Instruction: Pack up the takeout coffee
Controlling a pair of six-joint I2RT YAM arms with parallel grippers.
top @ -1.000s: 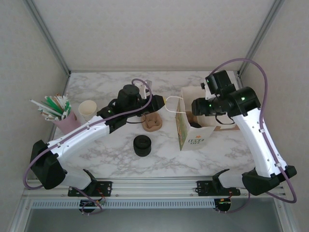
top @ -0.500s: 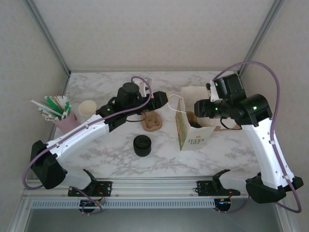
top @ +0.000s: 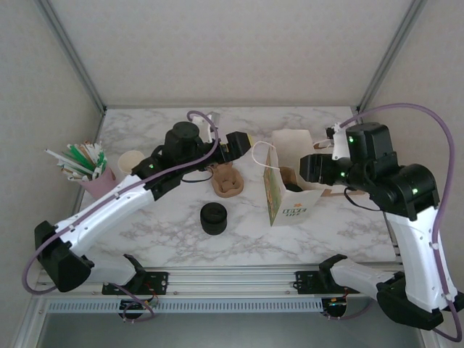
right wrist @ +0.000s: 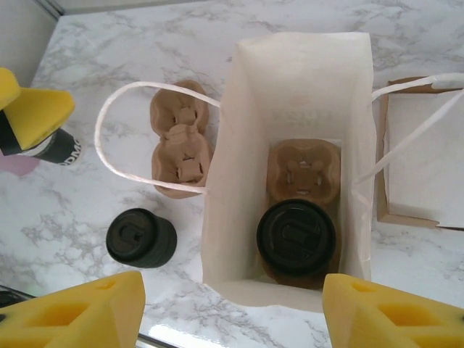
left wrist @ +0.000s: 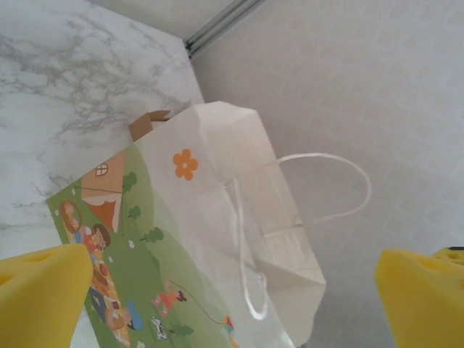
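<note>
Fingers (left wrist: 40, 293) of the left gripper (top: 245, 143) stand wide apart with nothing between them (yellow pads at either lower corner of the left wrist view), close to the paper bag's looped handle. At the far left of the worktop (top: 167, 239) a pink cup of straws (top: 98, 183) stands beside a stack of cream cups (top: 129, 161). Towards the middle an empty cardboard cup carrier (right wrist: 179, 141) lies flat. Nearer the arm bases sits a squat stack of black lids (right wrist: 141, 238), apart from the carrier. Right of these the paper bag (right wrist: 290, 80) stands upright and open, its printed green side facing left. Inside it a second carrier (right wrist: 304, 170) rests on the bottom, and the takeout coffee (right wrist: 296, 237) sits upright in one of its two pockets (black lid on), the other pocket empty. The right gripper (right wrist: 232, 312) hovers above the bag's mouth, its fingers (right wrist: 391, 312) apart and holding nothing. Just right of the bag lies a shallow cardboard box (right wrist: 417, 167), white inside; whether it touches the bag I cannot tell.
</note>
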